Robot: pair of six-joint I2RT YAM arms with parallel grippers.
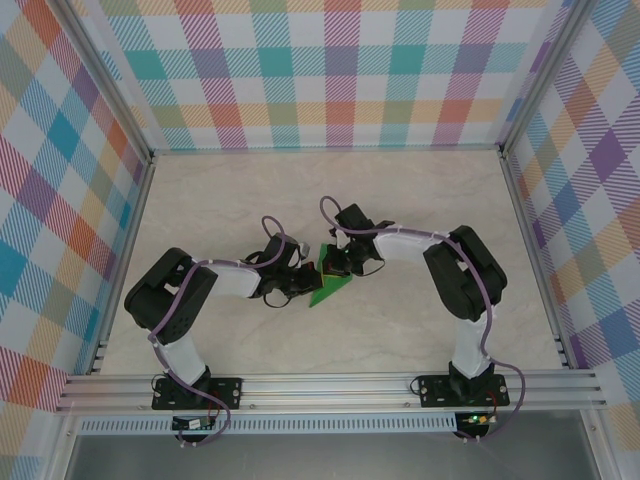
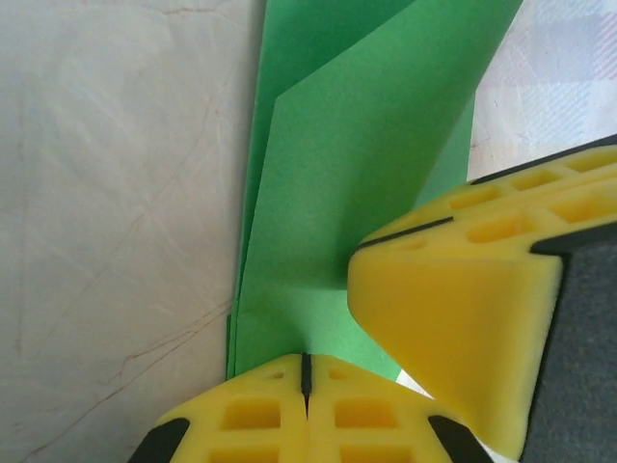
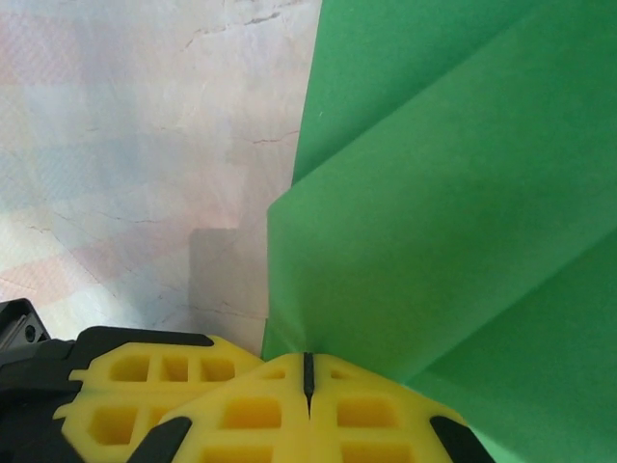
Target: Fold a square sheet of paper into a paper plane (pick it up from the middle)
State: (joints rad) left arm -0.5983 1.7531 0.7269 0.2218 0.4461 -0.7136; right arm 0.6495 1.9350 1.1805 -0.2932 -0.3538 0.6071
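The square sheet of paper (image 1: 331, 290) is bright green and folded into layered flaps with a pointed end, lying low over the tabletop between the two arms. My left gripper (image 1: 306, 281) is shut on its left edge. In the left wrist view the paper (image 2: 357, 174) rises from my pinched left gripper (image 2: 306, 362), and a yellow finger (image 2: 463, 299) of the right gripper crowds in from the right. My right gripper (image 1: 335, 263) is shut on a folded flap of the paper. The right wrist view has the creased paper (image 3: 434, 193) running out of my closed right gripper (image 3: 308, 359).
The beige marbled tabletop (image 1: 330, 200) is walled by plaid panels (image 1: 330, 70) at the back and both sides, with an aluminium rail (image 1: 330, 385) along the near edge. The two wrists nearly touch, and the left gripper's finger (image 3: 145, 381) sits beside my right jaws.
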